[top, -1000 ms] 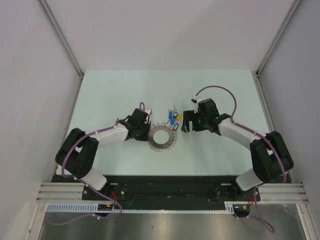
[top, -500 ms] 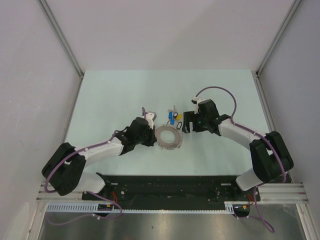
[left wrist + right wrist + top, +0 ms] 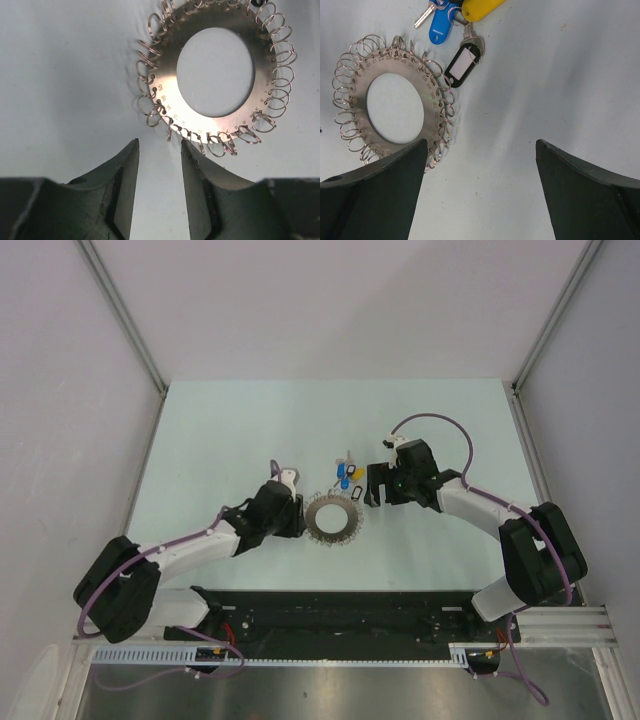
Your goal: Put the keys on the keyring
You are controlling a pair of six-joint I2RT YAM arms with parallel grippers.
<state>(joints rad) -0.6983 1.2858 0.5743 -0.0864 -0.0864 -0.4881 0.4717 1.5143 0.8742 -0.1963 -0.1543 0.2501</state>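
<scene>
Cut off: far rim of the flat silvery metal keyring with an open centre and a fringe of small wire loops [image 3: 166,85], lost past the top of the left wrist view; near rim hidden behind a dark finger in the right wrist view.
Hard to make out: tiny numbers stamped around the disc, too small to read; single keys blurred into one small cluster in the top view.
Worktop: pale mint-white, smooth worktop [image 3: 230,430], carrying everything.
Room: plain white walls [image 3: 330,310] on three sides, grey metal posts [image 3: 127,320] at the corners, black mounting plate [image 3: 340,608] along the near edge.
Keyring: flat on the worktop near the middle, between the two arms.
Keys: little metal keys with blue, yellow and black-rimmed oval plastic heads [image 3: 462,62], loose on the worktop just beyond the keyring's far rim; black-rimmed head right against the wire loops, contact unclear; yellow head cropped by the frame.
Left gripper: left gripper [image 3: 160,147] partly spread, holding nothing, tips just short of the keyring's near rim; touching the loops or not, impossible to tell.
Right gripper: right gripper [image 3: 481,150] spread wide, holding nothing, above bare worktop beside the keyring, near the keys.
</scene>
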